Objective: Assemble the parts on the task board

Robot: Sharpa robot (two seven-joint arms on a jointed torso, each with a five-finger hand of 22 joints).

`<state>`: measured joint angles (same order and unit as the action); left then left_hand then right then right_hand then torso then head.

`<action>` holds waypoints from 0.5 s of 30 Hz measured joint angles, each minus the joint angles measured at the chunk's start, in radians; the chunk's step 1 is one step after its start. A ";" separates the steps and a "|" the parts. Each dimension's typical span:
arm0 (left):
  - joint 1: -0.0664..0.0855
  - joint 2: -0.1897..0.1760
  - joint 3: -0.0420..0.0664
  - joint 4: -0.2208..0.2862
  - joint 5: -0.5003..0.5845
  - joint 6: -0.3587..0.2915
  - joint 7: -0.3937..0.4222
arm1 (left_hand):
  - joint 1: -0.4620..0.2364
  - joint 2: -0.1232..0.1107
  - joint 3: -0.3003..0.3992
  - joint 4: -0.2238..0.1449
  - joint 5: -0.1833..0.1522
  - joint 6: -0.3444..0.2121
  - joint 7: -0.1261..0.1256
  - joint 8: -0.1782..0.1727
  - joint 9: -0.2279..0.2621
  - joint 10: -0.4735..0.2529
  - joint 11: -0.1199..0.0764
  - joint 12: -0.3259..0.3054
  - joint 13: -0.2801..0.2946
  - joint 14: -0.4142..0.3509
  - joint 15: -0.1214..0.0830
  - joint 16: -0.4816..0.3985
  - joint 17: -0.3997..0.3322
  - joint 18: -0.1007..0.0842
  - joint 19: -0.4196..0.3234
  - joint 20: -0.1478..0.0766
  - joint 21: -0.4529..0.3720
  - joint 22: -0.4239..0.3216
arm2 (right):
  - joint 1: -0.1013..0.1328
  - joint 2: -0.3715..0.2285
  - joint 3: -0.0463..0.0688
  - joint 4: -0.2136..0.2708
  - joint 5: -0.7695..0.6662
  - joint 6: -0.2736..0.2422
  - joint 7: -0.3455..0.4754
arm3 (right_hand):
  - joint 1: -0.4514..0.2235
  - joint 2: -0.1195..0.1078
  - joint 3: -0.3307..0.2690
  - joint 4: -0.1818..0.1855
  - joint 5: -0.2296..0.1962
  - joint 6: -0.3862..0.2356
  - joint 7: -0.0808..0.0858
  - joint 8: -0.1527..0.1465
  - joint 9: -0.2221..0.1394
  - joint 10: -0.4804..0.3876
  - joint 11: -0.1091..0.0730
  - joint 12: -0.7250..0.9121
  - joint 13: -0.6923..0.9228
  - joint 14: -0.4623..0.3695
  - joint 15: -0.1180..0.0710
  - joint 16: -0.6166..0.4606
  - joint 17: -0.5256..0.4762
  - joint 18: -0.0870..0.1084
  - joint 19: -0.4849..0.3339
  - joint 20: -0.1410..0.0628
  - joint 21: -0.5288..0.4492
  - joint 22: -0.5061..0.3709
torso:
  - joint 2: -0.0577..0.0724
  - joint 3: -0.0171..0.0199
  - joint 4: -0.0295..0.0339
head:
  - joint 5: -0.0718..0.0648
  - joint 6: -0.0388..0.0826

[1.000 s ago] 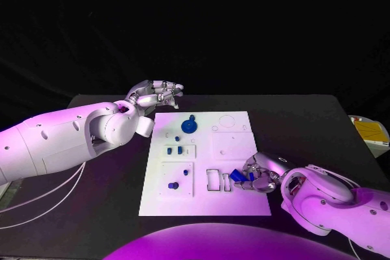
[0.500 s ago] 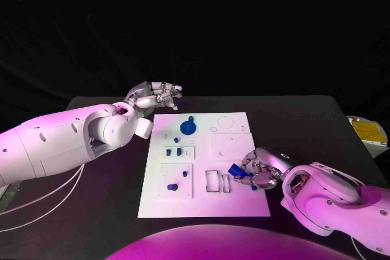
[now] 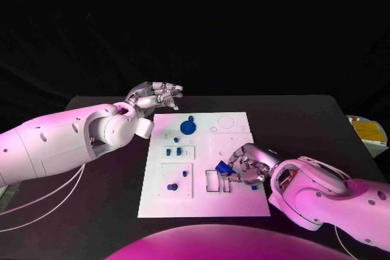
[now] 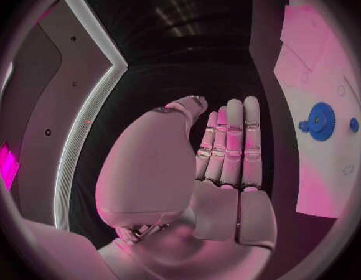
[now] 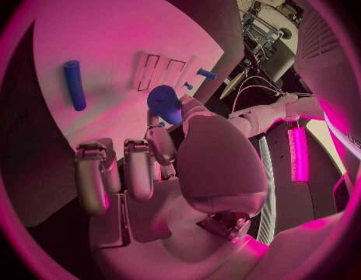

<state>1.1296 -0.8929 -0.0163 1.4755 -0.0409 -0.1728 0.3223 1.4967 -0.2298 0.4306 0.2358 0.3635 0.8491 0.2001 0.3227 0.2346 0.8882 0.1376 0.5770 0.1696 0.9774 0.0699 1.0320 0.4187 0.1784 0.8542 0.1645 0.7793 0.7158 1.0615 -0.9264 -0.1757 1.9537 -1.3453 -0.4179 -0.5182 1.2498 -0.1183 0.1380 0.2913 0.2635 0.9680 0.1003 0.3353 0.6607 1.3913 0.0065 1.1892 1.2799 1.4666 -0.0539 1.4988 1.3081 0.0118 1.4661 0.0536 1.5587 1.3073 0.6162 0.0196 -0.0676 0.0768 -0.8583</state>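
The white task board (image 3: pixel 235 203) lies mid-table. My right hand (image 3: pixel 250 165) hovers over its near right part and pinches a small blue part (image 3: pixel 222 168) between thumb and finger, just above the two narrow rectangular slots (image 3: pixel 216 181). In the right wrist view the held blue part (image 5: pixel 167 103) sits at the fingertips, with the slots (image 5: pixel 158 71) beyond it and a blue cylinder (image 5: pixel 73 84) lying loose on the board. My left hand (image 3: pixel 154 95) hangs past the board's far left corner, fingers straight, holding nothing. A blue gear (image 3: pixel 189 126) stands on the board's far part, and the left wrist view shows this gear (image 4: pixel 320 121) too.
Small blue pegs (image 3: pixel 173 151) stand in a recess left of centre, and another peg (image 3: pixel 172 186) sits in the near left plate. A yellow object (image 3: pixel 367 130) lies off the table's right edge. Black tabletop (image 3: pixel 309 119) surrounds the board.
My right hand has carried the blue part leftward across the board, from beside the slots to right over them. The left hand has stayed put.
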 measured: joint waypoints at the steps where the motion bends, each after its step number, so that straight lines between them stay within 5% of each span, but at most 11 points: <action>1: 0.000 0.000 0.000 0.000 0.000 0.000 0.000 | 0.000 0.000 0.000 0.000 0.000 0.000 0.000 0.000 0.000 0.000 0.000 0.000 0.000 0.000 0.000 0.000 0.000 0.000 0.000 0.000 0.000 0.000 | 0.000 0.005 0.000 -0.004 0.005 0.005 0.000 | -0.006 0.005 0.000 0.000 0.000 0.000 0.000 0.000 0.000 0.000 0.000 0.000 0.000 0.000 0.000 0.000 0.000 0.000 0.000 0.000 0.000 0.000 | 0.000 0.0000 0.0000 | 0.001 0.000; 15: 0.000 0.002 0.000 0.004 0.000 0.000 0.000 | 0.000 0.000 0.000 0.000 0.000 0.000 0.000 0.004 0.000 0.000 0.000 0.004 0.000 -0.004 -0.004 0.000 0.000 0.000 0.000 0.000 0.000 0.000 | -0.018 0.063 -0.002 -0.053 0.054 0.068 -0.003 | -0.125 0.043 -0.035 0.001 0.007 0.013 -0.002 0.036 0.009 0.015 -0.014 0.019 0.020 -0.003 -0.010 0.004 0.000 0.000 0.000 -0.007 0.000 0.001 | 0.001 0.0012 -0.0006 | 0.010 -0.004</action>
<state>1.1296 -0.8909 -0.0163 1.4799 -0.0407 -0.1725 0.3222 1.4967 -0.2298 0.4305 0.2357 0.3635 0.8492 0.2001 0.3269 0.2346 0.8883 0.1375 0.5806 0.1696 0.9738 0.0663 1.0320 0.4187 0.1785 0.8542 0.1645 0.7793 0.7159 1.0433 -0.8637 -0.1776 1.9010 -1.2914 -0.3503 -0.5209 1.1245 -0.0753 0.1033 0.2925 0.2705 0.9814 0.0982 0.3711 0.6696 1.4058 -0.0077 1.2086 1.3001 1.4635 -0.0641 1.5026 1.3079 0.0122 1.4661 0.0463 1.5587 1.3081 0.6169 0.0208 -0.0682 0.0865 -0.8623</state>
